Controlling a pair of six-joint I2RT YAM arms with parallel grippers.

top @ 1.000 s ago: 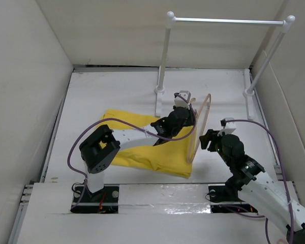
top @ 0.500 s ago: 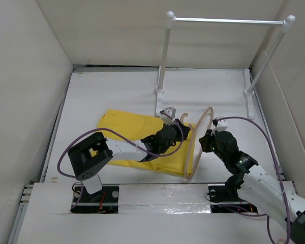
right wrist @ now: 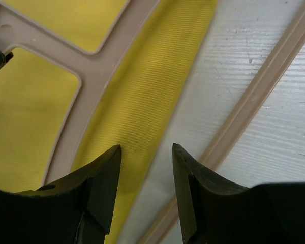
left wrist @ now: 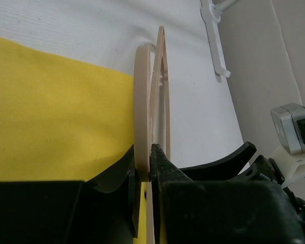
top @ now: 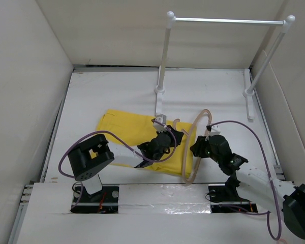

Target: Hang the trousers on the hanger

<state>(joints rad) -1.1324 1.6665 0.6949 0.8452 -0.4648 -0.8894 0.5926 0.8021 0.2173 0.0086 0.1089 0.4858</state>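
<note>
The trousers lie flat on the table, just in front of the rail's left post. The hanger stands on edge along their right side, its lower end near the table's front edge. The left gripper reaches across the cloth and is clamped on the hanger. The left wrist view shows its fingers pinching the thin beige frame edge-on, with yellow cloth to the left and bare table to the right. The right gripper is low beside the hanger's middle. In its own view the jaws of this gripper stand apart over the trousers's edge. One hanger arm runs on their left and its straight bar lies on the white table on their right. The left finger may be touching that arm, though the angle does not settle it.
</note>
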